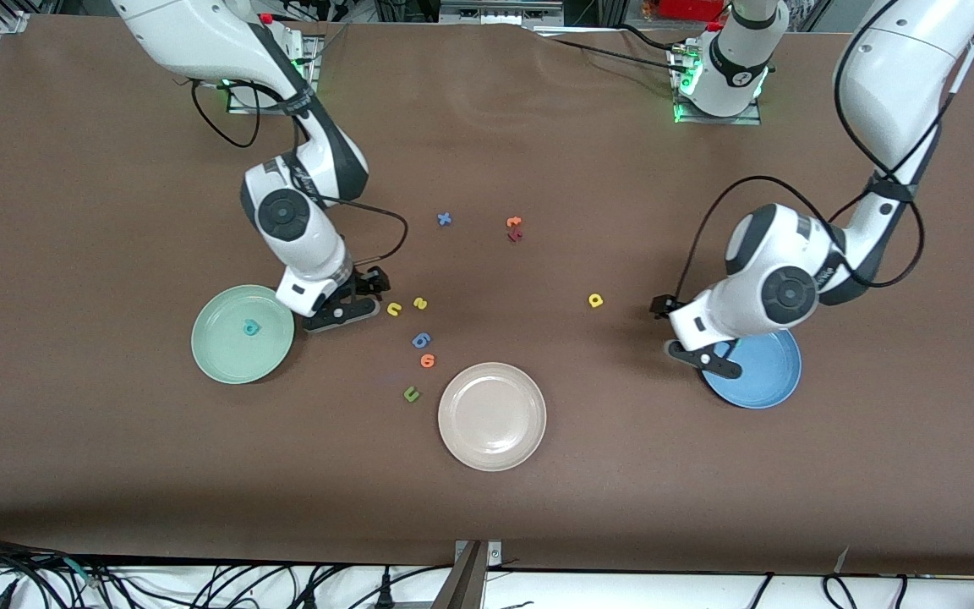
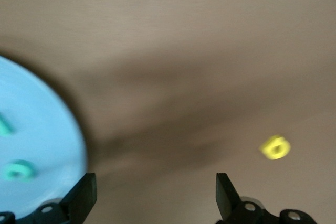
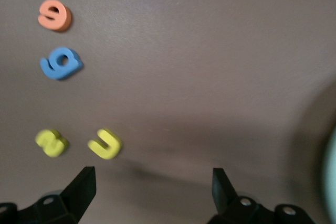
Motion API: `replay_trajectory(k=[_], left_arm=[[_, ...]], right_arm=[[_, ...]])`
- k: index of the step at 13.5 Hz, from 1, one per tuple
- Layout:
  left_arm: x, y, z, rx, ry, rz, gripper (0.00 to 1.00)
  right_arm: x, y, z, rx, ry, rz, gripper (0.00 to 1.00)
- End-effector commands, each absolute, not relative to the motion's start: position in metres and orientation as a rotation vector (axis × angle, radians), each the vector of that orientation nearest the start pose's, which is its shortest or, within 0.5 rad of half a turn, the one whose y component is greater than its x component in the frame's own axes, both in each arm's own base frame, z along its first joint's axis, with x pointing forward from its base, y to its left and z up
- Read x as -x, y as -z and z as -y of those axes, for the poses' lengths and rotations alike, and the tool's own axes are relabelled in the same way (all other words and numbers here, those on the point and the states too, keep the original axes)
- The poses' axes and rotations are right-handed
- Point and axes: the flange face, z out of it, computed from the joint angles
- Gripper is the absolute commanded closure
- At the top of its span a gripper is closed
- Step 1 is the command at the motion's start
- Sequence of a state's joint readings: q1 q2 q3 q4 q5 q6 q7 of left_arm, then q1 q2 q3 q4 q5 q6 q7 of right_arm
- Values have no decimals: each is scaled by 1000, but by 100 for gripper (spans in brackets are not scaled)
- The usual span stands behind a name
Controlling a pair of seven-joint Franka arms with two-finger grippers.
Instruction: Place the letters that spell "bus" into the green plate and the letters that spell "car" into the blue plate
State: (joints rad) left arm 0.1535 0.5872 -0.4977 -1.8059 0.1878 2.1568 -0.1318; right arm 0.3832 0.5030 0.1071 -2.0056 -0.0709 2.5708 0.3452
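Both the left gripper and right gripper stood wide open, empty. The yellow u looked light, soft foam, lying flat; pinching across its arms seemed best.

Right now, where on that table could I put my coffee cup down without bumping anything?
The broad brown table between the beige plate and the blue plate is bare, as is the strip nearest the front camera. It is crowded beside the green plate, where the yellow u, yellow s and other small letters lie by the right gripper.
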Motion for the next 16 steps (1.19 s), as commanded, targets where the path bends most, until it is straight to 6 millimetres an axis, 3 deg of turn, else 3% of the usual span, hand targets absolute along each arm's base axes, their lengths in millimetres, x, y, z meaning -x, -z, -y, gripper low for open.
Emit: replay_trajectory(k=[1, 4, 7, 10, 12, 13, 14, 16], left_arm=[[-588, -234, 251, 3194, -267, -277, 0], [-573, -215, 285, 3185, -229, -229, 0], [-553, -193, 316, 3085, -160, -193, 0], [-544, -168, 318, 3064, -197, -173, 0], [-541, -164, 314, 3062, -212, -158, 0], [-537, -162, 314, 3058, -225, -161, 2], [-538, -163, 313, 3061, -219, -159, 7], [-539, -161, 312, 3075, -202, -158, 18]], right_arm=[[-537, -201, -301, 3075, 92, -65, 8], [-534, -186, -310, 3033, 130, -213, 8], [-531, -171, -318, 2996, 170, -251, 17], [-529, -166, -321, 2994, 168, -259, 26], [-529, -166, -321, 2999, 173, -247, 59], [-529, -167, -321, 2999, 178, -240, 80], [-529, -167, -321, 3000, 179, -233, 95], [-530, -169, -321, 3002, 183, -216, 100]])
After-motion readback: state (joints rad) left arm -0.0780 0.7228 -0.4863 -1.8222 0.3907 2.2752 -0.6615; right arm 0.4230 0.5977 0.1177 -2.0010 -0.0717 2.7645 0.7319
